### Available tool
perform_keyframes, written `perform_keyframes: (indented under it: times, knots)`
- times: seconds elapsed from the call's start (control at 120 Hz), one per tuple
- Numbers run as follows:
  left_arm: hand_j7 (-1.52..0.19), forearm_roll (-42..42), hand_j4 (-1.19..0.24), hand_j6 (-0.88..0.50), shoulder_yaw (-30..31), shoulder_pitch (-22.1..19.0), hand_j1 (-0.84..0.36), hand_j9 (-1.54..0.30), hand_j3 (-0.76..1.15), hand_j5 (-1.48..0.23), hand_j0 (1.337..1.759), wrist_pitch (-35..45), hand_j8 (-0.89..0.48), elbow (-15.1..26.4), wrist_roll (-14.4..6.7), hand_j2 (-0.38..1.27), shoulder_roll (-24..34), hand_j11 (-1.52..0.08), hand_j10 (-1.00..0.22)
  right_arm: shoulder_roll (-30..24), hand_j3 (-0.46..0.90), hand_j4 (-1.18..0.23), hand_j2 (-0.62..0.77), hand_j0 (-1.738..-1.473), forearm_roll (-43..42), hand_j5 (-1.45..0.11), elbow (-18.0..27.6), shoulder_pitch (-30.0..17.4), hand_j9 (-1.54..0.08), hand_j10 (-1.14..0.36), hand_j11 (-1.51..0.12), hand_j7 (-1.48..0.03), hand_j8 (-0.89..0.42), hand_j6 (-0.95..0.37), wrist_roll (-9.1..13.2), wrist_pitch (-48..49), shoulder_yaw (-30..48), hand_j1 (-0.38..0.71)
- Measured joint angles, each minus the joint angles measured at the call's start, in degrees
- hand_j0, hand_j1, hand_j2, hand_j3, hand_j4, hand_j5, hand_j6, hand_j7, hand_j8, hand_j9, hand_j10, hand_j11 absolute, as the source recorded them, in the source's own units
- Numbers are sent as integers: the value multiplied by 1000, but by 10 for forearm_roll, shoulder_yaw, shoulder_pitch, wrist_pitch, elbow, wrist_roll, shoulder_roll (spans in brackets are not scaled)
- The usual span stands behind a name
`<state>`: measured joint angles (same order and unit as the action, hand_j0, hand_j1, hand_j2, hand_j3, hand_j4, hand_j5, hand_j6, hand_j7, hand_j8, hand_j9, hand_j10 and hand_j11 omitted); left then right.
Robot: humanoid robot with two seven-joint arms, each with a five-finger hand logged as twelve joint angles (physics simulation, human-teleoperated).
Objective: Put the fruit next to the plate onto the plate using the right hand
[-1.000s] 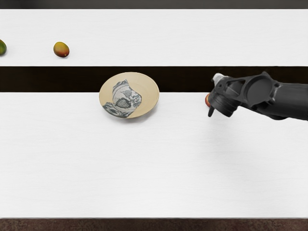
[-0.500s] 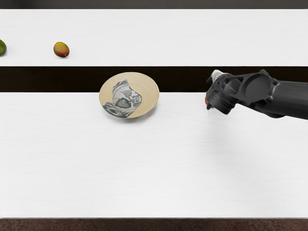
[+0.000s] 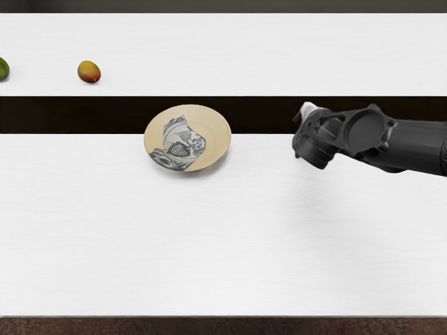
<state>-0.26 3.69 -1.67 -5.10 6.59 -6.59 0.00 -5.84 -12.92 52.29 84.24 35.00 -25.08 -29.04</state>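
A tan plate (image 3: 214, 130) with a grey-and-white pattern sits at the far edge of the near white table, left of centre. My right hand (image 3: 306, 139) comes in from the right and hovers at that same far edge, well to the right of the plate. Its dark fingers are curled in tight. The small reddish fruit that lay there is now hidden inside the hand, so none of it shows. The left arm is out of view.
A dark gap (image 3: 105, 115) separates the near table from a second white surface behind it. On that far surface lie a red-green mango (image 3: 89, 71) and another fruit (image 3: 3, 68) cut off by the left edge.
The right hand's fingers curled closed around the reddish fruit, which no longer shows. The hand has shifted slightly left, toward the plate.
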Motion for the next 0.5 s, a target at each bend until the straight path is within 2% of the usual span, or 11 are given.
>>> perform_keyframes:
  times: [0.5]
  knots:
    - [-14,0,-11,-12,0,0,336,-14,0,-14,1658,0,-12,0,0,2,0,-14,-11,1,0,-332,-65,-1658,-7,-430,-2,-5,-430,-332,-430,-430,-332,-333,0,-12,-2,47]
